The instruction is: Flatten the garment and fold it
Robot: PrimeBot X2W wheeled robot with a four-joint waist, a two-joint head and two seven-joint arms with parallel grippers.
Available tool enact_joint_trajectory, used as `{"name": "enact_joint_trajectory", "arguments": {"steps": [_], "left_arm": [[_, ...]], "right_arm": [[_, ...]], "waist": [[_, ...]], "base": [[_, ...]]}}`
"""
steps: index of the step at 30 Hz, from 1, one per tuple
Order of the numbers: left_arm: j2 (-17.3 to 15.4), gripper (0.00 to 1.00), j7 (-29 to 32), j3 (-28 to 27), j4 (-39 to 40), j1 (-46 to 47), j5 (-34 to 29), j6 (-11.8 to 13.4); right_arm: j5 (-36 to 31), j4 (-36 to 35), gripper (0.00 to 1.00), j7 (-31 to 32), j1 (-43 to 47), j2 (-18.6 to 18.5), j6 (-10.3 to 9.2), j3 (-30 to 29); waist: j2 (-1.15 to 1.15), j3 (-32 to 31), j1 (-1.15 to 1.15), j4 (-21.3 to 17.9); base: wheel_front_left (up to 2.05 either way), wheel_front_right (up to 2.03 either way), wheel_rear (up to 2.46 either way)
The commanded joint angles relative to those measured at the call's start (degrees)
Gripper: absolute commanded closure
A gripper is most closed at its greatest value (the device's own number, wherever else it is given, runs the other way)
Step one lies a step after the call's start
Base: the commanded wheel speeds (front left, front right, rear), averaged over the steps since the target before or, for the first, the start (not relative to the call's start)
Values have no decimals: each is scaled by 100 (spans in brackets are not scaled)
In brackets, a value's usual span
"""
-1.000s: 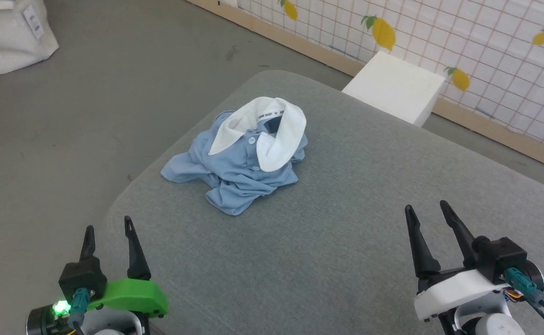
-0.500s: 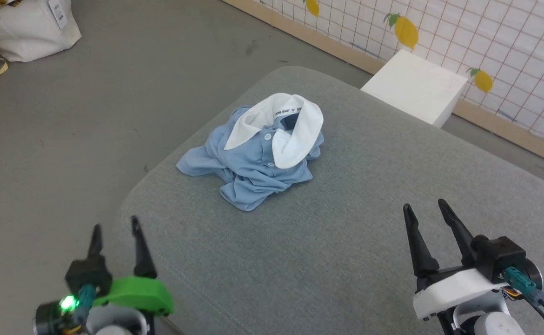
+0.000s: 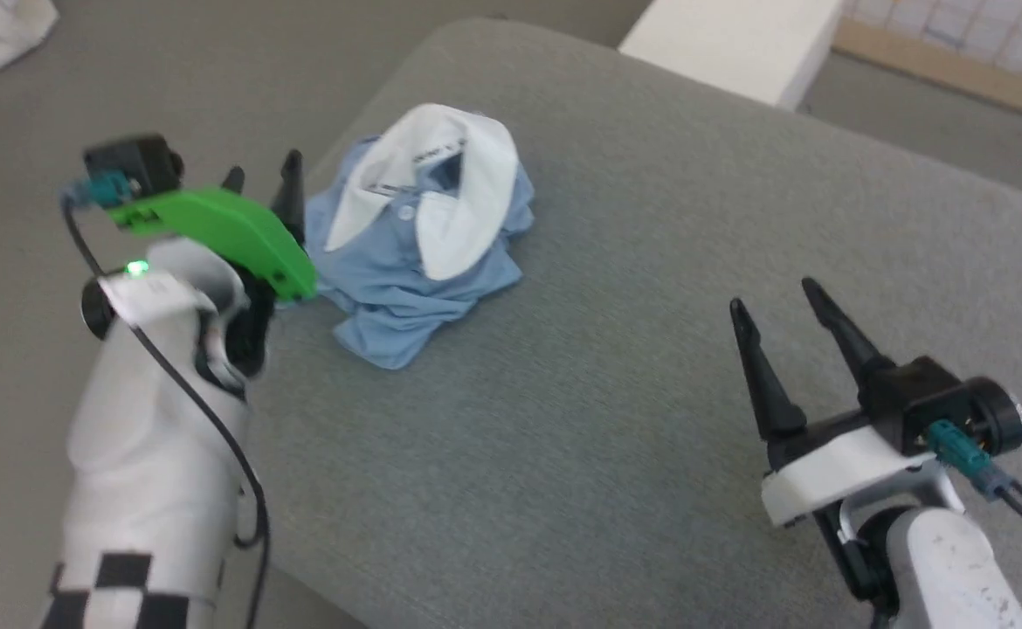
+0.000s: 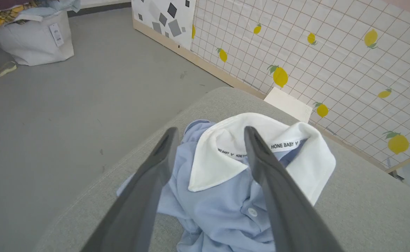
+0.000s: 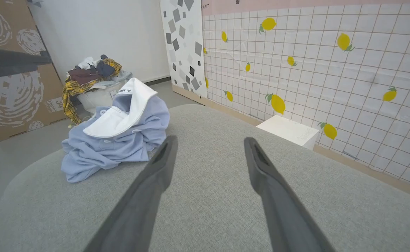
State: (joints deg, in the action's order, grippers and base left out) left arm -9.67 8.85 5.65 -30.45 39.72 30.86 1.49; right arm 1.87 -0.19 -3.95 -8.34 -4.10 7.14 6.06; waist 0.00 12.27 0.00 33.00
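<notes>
Right now I have the polo shirt (image 3: 415, 262) lying in a crumpled heap near the rounded corner of the grey fabric cushion (image 3: 616, 419). It is not flattened or folded. Its white collar (image 4: 226, 164) sits on top, spread open, with a neck tape that reads "HONE BABY" and a white button showing on the placket below it.

My left pincer (image 3: 263, 170), the one with the green housing, is just beside the heap's left edge. Its two dark fingers stand wide apart and hold nothing. From the left wrist camera they frame the collar from above, but I cannot tell whether either tip touches the cloth.

My right pincer (image 3: 774, 294) hovers over bare cushion, well to the right of the shirt. Its jaws are wide too and empty.

Beyond the cushion a white box (image 3: 729, 39) stands on the grey floor (image 4: 86, 98) against a tiled wall with lemon prints (image 4: 331, 52). A white bag stuffed with clothes (image 4: 33, 38) sits farther off.
</notes>
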Motion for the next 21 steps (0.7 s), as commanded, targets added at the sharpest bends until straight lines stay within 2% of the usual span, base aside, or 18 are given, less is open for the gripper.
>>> {"name": "enact_joint_trajectory", "arguments": {"steps": [1, 4, 9, 14, 19, 20, 21], "left_arm": [[-57, 0, 227, -94, -176, 256, 157, -1], [-195, 0, 762, -259, -519, 592, 405, 52], [-368, 0, 1048, -520, -815, 771, 618, 267], [-322, 0, 1688, -462, -1247, 531, 736, 440], [-381, 0, 2629, -223, -1629, 179, 729, 548], [-413, 8, 2808, -199, -1650, 126, 753, 529], [-444, 37, 2913, -181, -1646, 87, 764, 508]], "right_arm": [[-31, -67, 0, 26, -170, -101, 35, 14], [21, -120, 0, 62, -350, -187, 35, 79], [83, -157, 0, 13, -601, -240, 35, 70], [121, -33, 0, -102, -713, -233, 35, 48], [188, 162, 0, -257, -797, -170, 35, 70], [197, 205, 0, -289, -799, -155, 35, 59], [203, 247, 0, -313, -794, -143, 35, 51]], "waist": [[0, 993, 0, -883], [0, 1354, 0, -1197], [0, 1788, 0, -1613], [0, 1878, 0, -1840], [0, 1691, 0, -1987], [0, 1626, 0, -1998], [0, 1555, 0, -2003]], "base": [[0, 0, 0], [0, 0, 0], [0, 0, 0], [0, 0, 0], [0, 0, 0], [0, 0, 0], [0, 0, 0]]}}
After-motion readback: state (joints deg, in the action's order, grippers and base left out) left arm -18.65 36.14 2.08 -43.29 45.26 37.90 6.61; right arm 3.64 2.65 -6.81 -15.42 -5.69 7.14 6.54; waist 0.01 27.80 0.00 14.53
